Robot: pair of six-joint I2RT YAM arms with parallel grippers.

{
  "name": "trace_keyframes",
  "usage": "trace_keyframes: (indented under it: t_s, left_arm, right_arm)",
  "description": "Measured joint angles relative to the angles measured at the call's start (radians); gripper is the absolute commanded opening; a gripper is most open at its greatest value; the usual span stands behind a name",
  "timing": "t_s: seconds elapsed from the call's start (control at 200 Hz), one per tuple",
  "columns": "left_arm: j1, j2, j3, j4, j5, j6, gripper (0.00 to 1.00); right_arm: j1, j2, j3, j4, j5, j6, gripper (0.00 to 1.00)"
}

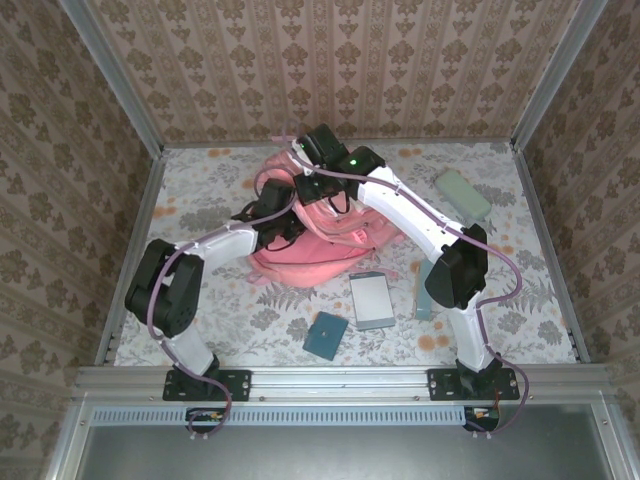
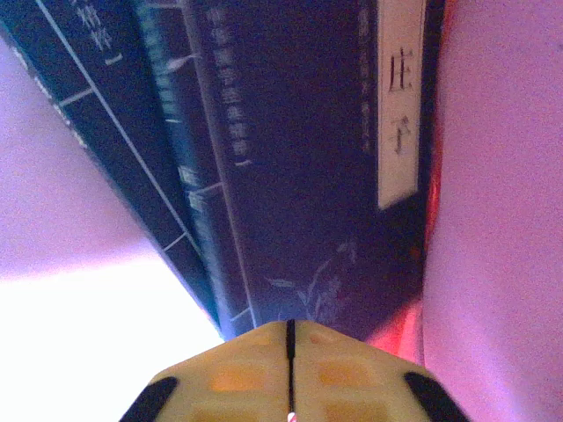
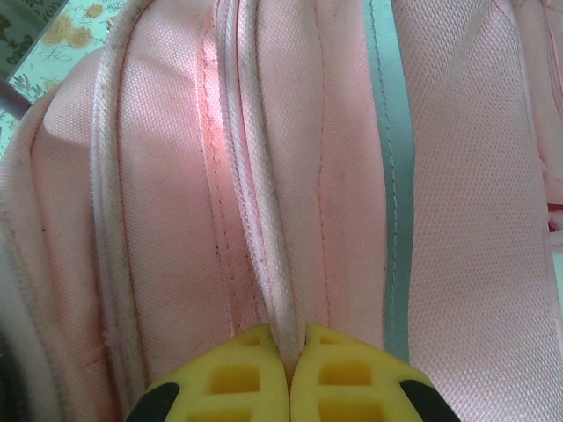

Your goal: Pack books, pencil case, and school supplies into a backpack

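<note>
The pink backpack (image 1: 318,258) lies mid-table. My left arm (image 1: 225,240) reaches into its left side. In the left wrist view my left gripper (image 2: 290,327) is shut with nothing between the fingers, its tips right at a navy book (image 2: 299,176) with a pale label (image 2: 398,105), inside pink fabric (image 2: 501,220). A second dark blue book (image 2: 132,114) lies beside it. My right gripper (image 3: 288,338) is shut on a pale piped seam (image 3: 255,176) of the backpack, next to the pale stripe (image 3: 391,176).
On the table near the backpack lie a thin grey-white book (image 1: 372,299), a small dark-teal pad (image 1: 326,335) and a slim pale-teal box (image 1: 425,292). The mint pencil case (image 1: 462,194) rests at the back right. Walls enclose the table on three sides.
</note>
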Motion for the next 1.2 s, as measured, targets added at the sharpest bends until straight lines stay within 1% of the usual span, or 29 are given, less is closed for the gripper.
trace_keyframes:
  t_s: [0.045,0.175,0.205,0.285,0.355,0.415,0.455,0.5,0.58,0.64,0.715,0.755,0.895,0.935,0.965,0.985,1.09,1.2]
  left_arm:
    - [0.006,0.012,0.01,-0.006,0.003,0.005,0.53]
    - [0.029,0.021,0.03,-0.049,0.009,0.031,0.79]
    - [0.035,0.021,0.033,-0.061,0.006,0.039,0.84]
    - [0.045,0.016,0.034,-0.108,-0.01,0.063,0.93]
    - [0.05,0.0,0.034,-0.159,-0.03,0.077,0.96]
    - [0.052,-0.028,0.034,-0.212,-0.052,0.087,1.0]
    - [0.052,-0.051,0.031,-0.241,-0.069,0.094,1.0]
    - [0.053,-0.087,0.021,-0.27,-0.09,0.097,1.0]
    - [0.061,-0.166,-0.013,-0.317,-0.124,0.104,1.0]
    - [0.065,-0.217,-0.043,-0.347,-0.14,0.11,1.0]
    - [0.074,-0.289,-0.081,-0.394,-0.166,0.117,1.0]
    - [0.089,-0.329,-0.099,-0.413,-0.178,0.124,1.0]
    - [0.142,-0.46,-0.15,-0.457,-0.204,0.161,0.99]
    - [0.151,-0.496,-0.159,-0.465,-0.208,0.175,0.98]
    - [0.153,-0.52,-0.163,-0.468,-0.21,0.185,0.97]
    - [0.154,-0.534,-0.165,-0.47,-0.21,0.191,0.95]
    - [0.151,-0.601,-0.175,-0.472,-0.201,0.222,0.9]
    - [0.117,-0.631,-0.182,-0.472,-0.198,0.25,0.88]
  right_arm:
    - [0.0,0.0,-0.006,0.004,0.0,0.0,0.0]
    - [0.0,0.0,-0.023,0.022,-0.001,0.0,0.0]
    - [0.0,0.0,-0.027,0.026,-0.001,0.0,0.0]
    - [0.0,-0.003,-0.042,0.036,-0.001,0.0,0.0]
    - [-0.003,-0.005,-0.059,0.048,-0.003,0.0,0.0]
    - [-0.003,-0.006,-0.069,0.056,-0.008,-0.003,0.01]
    - [-0.004,-0.007,-0.073,0.061,-0.009,-0.004,0.05]
    - [-0.006,-0.009,-0.079,0.07,-0.012,-0.006,0.16]
    - [-0.007,-0.015,-0.094,0.082,-0.011,-0.007,0.28]
    - [-0.007,-0.023,-0.109,0.1,-0.002,-0.016,0.39]
    - [-0.009,-0.037,-0.137,0.114,0.016,-0.014,0.46]
    - [-0.01,-0.045,-0.157,0.121,0.025,-0.009,0.5]
    - [-0.01,-0.106,-0.266,0.165,0.062,0.002,0.53]
    - [-0.01,-0.135,-0.313,0.181,0.068,0.005,0.56]
    - [-0.01,-0.16,-0.349,0.189,0.076,0.011,0.61]
    - [-0.01,-0.178,-0.373,0.192,0.082,0.019,0.63]
    - [-0.015,-0.297,-0.53,0.211,0.107,0.044,0.64]
    - [-0.026,-0.425,-0.684,0.217,0.134,0.079,0.66]
